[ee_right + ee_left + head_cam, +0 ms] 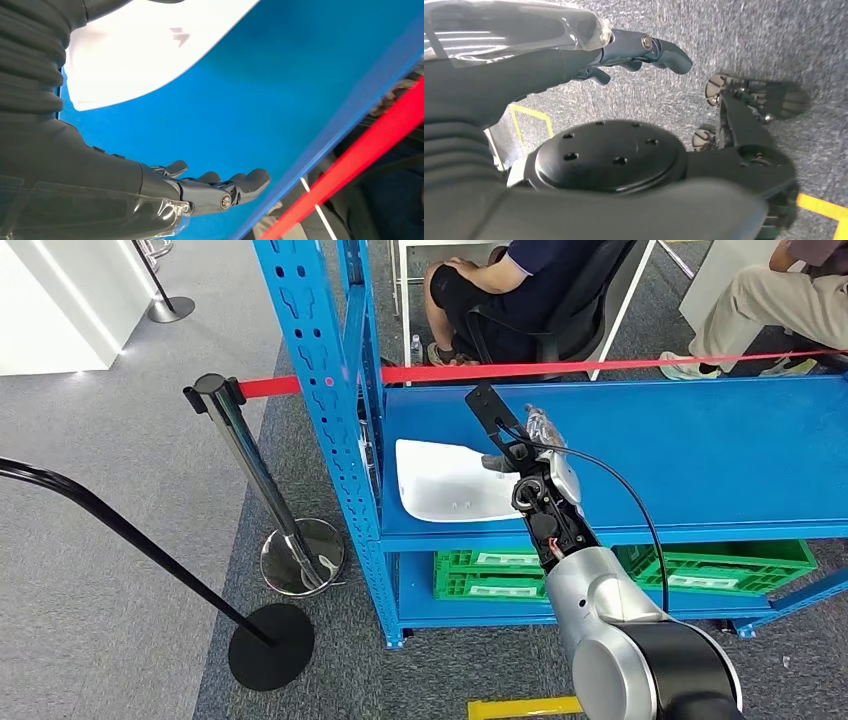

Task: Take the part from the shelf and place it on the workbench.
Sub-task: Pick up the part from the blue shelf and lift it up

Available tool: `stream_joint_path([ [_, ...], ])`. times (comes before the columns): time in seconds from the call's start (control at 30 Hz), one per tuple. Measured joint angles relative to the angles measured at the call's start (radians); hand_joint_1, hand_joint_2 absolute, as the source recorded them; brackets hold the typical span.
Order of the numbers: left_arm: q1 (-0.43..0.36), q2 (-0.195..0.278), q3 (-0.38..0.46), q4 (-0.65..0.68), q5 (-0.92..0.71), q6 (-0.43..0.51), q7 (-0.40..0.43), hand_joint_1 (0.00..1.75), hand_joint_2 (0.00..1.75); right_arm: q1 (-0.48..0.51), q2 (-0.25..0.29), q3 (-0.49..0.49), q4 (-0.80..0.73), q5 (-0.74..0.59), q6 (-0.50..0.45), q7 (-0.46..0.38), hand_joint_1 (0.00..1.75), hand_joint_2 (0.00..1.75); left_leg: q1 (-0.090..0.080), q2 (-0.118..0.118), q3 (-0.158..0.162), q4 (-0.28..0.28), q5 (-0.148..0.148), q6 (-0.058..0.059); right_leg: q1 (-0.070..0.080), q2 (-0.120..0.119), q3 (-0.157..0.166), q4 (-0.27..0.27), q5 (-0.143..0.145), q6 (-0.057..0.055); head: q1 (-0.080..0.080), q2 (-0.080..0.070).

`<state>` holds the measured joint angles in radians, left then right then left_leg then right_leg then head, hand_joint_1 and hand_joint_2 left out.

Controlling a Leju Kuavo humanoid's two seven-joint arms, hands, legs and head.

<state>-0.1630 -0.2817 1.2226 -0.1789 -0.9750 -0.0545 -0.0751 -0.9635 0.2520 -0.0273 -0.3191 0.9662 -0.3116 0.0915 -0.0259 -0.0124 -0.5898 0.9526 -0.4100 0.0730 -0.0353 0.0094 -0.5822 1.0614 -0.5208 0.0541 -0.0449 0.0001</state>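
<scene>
I have the blue shelf (pixel 700 450) in front of me, its middle deck at working height and a green crate (pixel 700 570) on the level below. The white part (pixel 445 485) lies flat near the deck's left end, close to the front edge and just beside the upright post (pixel 320 390). My right hand (pixel 535 445) is out over the deck just beside the part's right edge, fingers (pixel 240 182) spread and holding nothing; whether the thumb touches the part I cannot tell. My left hand (pixel 634 52) hangs over the carpet, fingers loosely extended and empty. I judge this the reach step, grasp not made. Next I need to bring the right hand over the part's edge and close on it
</scene>
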Motion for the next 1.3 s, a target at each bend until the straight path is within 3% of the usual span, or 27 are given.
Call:
stream_joint_path([
  [0.07,0.000,0.001,0.000,0.000,0.002,0.000,0.000,0.00,1.75,-0.001,0.000,0.000,0.002,-0.002,0.000,-0.002,0.00,1.75,0.000,0.002,0.000,-0.004,0.005,0.004,0.002,-0.001,-0.054,0.125,-0.068,0.001,0.003,0.000],
  [0.13,0.001,0.001,0.000,0.000,0.006,0.000,-0.003,0.00,1.75,0.003,-0.001,-0.001,0.006,-0.003,0.001,-0.004,0.00,1.75,0.001,0.002,-0.006,0.000,0.005,0.003,0.001,-0.001,-0.093,0.214,-0.096,0.007,0.004,0.000],
  [0.17,0.001,0.000,0.000,0.000,0.009,0.000,-0.005,0.00,1.75,0.005,-0.001,-0.002,0.007,-0.002,0.001,-0.004,0.00,1.75,0.004,0.002,-0.009,0.005,0.004,0.001,-0.001,-0.002,-0.086,0.202,-0.079,0.010,0.004,0.000],
  [0.23,0.001,-0.001,0.000,0.000,0.011,-0.001,-0.012,0.00,1.75,0.004,0.000,-0.002,0.008,-0.002,0.001,-0.004,0.00,1.75,0.011,0.002,-0.021,0.025,-0.002,-0.011,-0.008,-0.007,-0.023,0.081,-0.021,0.022,0.004,0.000],
  [0.3,0.000,0.000,0.001,-0.001,0.012,-0.001,-0.015,0.00,1.75,0.004,0.003,-0.003,0.008,-0.002,0.000,-0.005,0.00,1.75,0.012,-0.001,-0.040,0.058,-0.012,-0.027,-0.010,-0.005,0.020,-0.002,0.014,0.023,0.006,0.000],
  [0.43,0.000,0.000,0.002,0.000,0.014,0.002,-0.019,0.00,1.75,0.004,0.010,-0.005,0.009,-0.002,0.001,-0.005,0.00,1.75,0.011,-0.005,-0.076,0.097,-0.020,-0.039,-0.012,0.004,-0.004,0.011,0.017,-0.007,0.004,0.000],
  [0.47,0.001,0.000,0.002,0.000,0.014,0.004,-0.019,0.00,1.75,0.004,0.012,-0.005,0.009,-0.002,0.001,-0.005,0.00,1.75,0.013,-0.002,-0.085,0.114,-0.038,-0.045,-0.013,0.003,-0.011,0.012,0.022,-0.014,0.002,0.000],
  [0.53,0.001,-0.002,0.002,0.000,0.014,0.009,-0.021,0.00,1.75,0.003,0.014,-0.006,0.010,-0.001,0.002,-0.006,0.00,1.75,0.019,0.004,-0.116,0.204,-0.110,-0.059,-0.014,0.000,-0.024,0.012,0.034,-0.026,-0.002,0.000],
  [0.6,0.000,-0.004,0.002,0.000,0.016,0.014,-0.023,0.00,1.75,0.003,0.014,-0.006,0.010,-0.001,0.003,-0.006,0.00,1.75,0.026,0.007,-0.152,0.329,-0.183,-0.067,-0.012,-0.003,-0.038,0.011,0.045,-0.029,-0.004,0.000],
  [0.63,0.000,-0.005,0.002,0.000,0.017,0.015,-0.024,0.00,1.75,0.003,0.014,-0.006,0.010,-0.001,0.003,-0.008,0.00,1.75,0.027,0.008,-0.156,0.364,-0.198,-0.067,-0.010,-0.004,-0.045,0.012,0.051,-0.029,-0.004,0.000],
  [0.67,0.000,-0.005,0.002,0.000,0.019,0.016,-0.025,0.00,1.75,0.003,0.014,-0.007,0.011,-0.001,0.004,-0.009,0.00,1.75,0.027,0.008,-0.142,0.361,-0.195,-0.064,-0.007,-0.005,-0.052,0.012,0.056,-0.030,-0.004,0.000],
  [0.7,0.000,-0.006,0.002,0.000,0.020,0.016,-0.026,0.00,1.75,0.003,0.014,-0.007,0.011,-0.002,0.004,-0.010,0.00,1.75,0.026,0.007,-0.109,0.321,-0.177,-0.058,-0.004,-0.005,-0.058,0.011,0.062,-0.030,-0.005,0.000],
  [0.8,-0.003,-0.005,0.002,-0.001,0.021,0.016,-0.027,0.00,1.75,-0.002,0.014,-0.007,0.010,-0.002,0.004,-0.013,0.00,1.75,0.013,0.005,0.028,0.120,-0.131,-0.025,0.000,-0.005,-0.066,0.005,0.080,-0.026,-0.003,0.000],
  [0.83,-0.005,-0.004,0.002,-0.001,0.022,0.017,-0.028,0.00,1.75,-0.003,0.015,-0.007,0.010,-0.002,0.004,-0.013,0.00,1.75,0.007,0.004,0.049,0.084,-0.125,-0.017,-0.002,-0.005,-0.066,-0.001,0.087,-0.021,-0.004,0.000],
  [0.93,-0.006,-0.004,0.002,-0.001,0.022,0.017,-0.029,0.00,1.75,-0.004,0.018,-0.008,0.010,-0.002,0.004,-0.014,0.00,1.75,-0.001,0.005,0.053,0.044,-0.093,-0.008,-0.008,-0.006,-0.063,-0.027,0.112,-0.001,-0.011,0.000],
  [1.0,-0.007,-0.004,0.003,-0.001,0.022,0.018,-0.029,0.00,0.87,-0.005,0.016,-0.008,0.011,-0.002,0.004,-0.014,0.00,1.75,0.003,0.009,0.050,0.013,-0.062,-0.008,-0.005,-0.007,-0.076,-0.005,0.076,0.003,-0.009,0.000],
  [1.07,-0.007,-0.005,0.003,-0.001,0.023,0.018,-0.034,0.00,0.00,-0.005,0.014,-0.008,0.011,-0.002,0.004,-0.014,0.00,1.75,0.005,0.012,0.034,0.004,-0.042,-0.010,0.000,-0.007,-0.109,0.098,-0.010,0.004,-0.008,0.000],
  [1.1,-0.006,-0.005,0.003,-0.001,0.024,0.016,-0.043,0.00,0.00,-0.003,0.013,-0.008,0.011,-0.002,0.004,-0.014,0.00,1.75,0.004,0.013,0.024,0.005,-0.036,-0.011,0.002,-0.007,-0.127,0.163,-0.042,0.007,-0.007,0.000],
  [1.13,-0.006,-0.006,0.003,-0.001,0.026,0.014,-0.054,0.00,0.00,-0.001,0.012,-0.008,0.012,-0.003,0.004,-0.013,0.00,1.75,0.003,0.013,0.013,0.007,-0.030,-0.012,0.004,-0.007,-0.136,0.213,-0.055,0.009,-0.007,0.000],
  [1.17,-0.006,-0.006,0.003,-0.001,0.029,0.012,-0.065,0.00,0.00,0.001,0.011,-0.008,0.013,-0.002,0.004,-0.013,0.00,1.75,0.003,0.014,0.003,0.009,-0.024,-0.013,0.004,-0.007,-0.130,0.233,-0.048,0.011,-0.007,0.000],
  [1.2,-0.006,-0.006,0.003,-0.001,0.031,0.009,-0.073,0.00,0.00,0.002,0.010,-0.008,0.013,-0.001,0.006,-0.010,0.00,1.75,0.004,0.014,-0.007,0.014,-0.020,-0.015,0.004,-0.008,-0.105,0.214,-0.027,0.012,-0.007,0.000],
  [1.23,-0.006,-0.005,0.003,-0.001,0.032,0.008,-0.077,0.00,0.00,0.003,0.010,-0.008,0.014,0.000,0.008,-0.007,0.00,1.75,0.004,0.015,-0.017,0.022,-0.017,-0.017,0.003,-0.009,-0.062,0.158,-0.001,0.012,-0.007,0.000],
  [1.3,-0.007,-0.005,0.003,-0.001,0.031,0.004,-0.080,0.00,0.00,0.004,0.010,-0.008,0.014,0.001,0.016,0.001,0.00,1.75,0.002,0.015,-0.036,0.042,-0.016,-0.023,0.003,-0.009,0.026,0.029,0.010,0.008,-0.008,0.000],
])
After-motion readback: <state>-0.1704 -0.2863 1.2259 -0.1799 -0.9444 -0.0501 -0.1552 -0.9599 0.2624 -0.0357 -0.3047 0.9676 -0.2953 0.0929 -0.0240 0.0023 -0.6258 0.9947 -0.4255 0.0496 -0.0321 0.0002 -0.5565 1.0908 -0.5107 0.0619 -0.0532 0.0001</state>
